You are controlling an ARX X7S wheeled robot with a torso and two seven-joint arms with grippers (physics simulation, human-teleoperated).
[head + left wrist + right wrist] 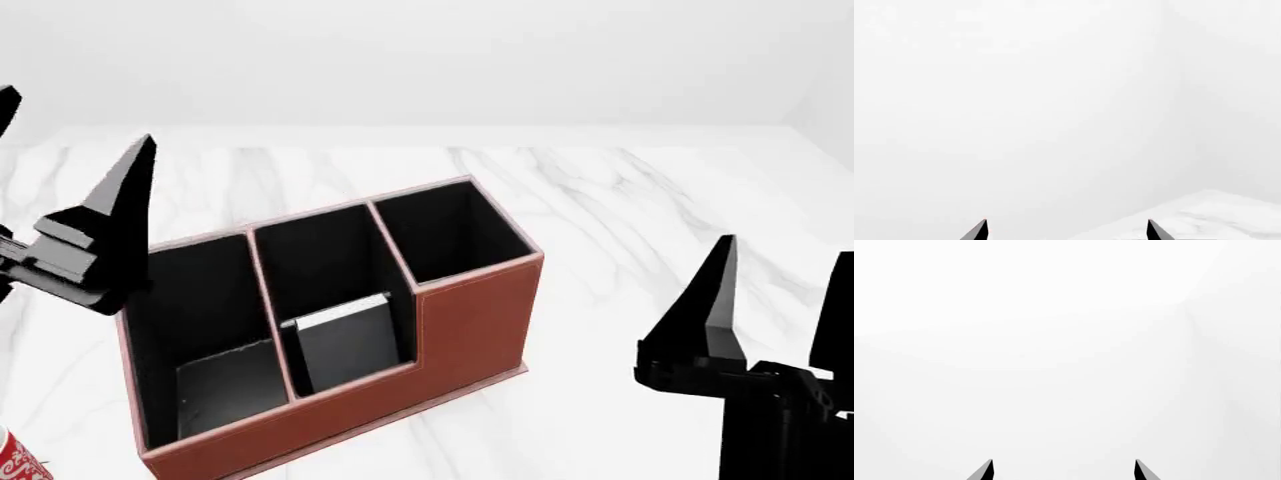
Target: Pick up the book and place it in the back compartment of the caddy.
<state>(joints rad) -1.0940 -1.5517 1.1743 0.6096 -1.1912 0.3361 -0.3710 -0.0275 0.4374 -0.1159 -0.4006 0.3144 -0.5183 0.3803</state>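
Risk lies mostly in where the book [344,338] sits: it leans tilted inside the caddy [470,325], in the middle cell near the frame's centre, white page edge up, low against the black lining. Whether that cell counts as the back compartment I cannot tell; if not, fishing it out of so narrow a slot could jam the fingers against the dividers or tip the caddy on the marble worktop [627,220]. Left gripper [74,170], upper left of the head view, has its fingers spread wide and empty; right gripper [774,300], lower right, likewise stands open and holds nothing. Both wrist views show only fingertips against white, so aiming by them would be blind. A red can [16,462] at the lower left edge could be knocked by the left arm.
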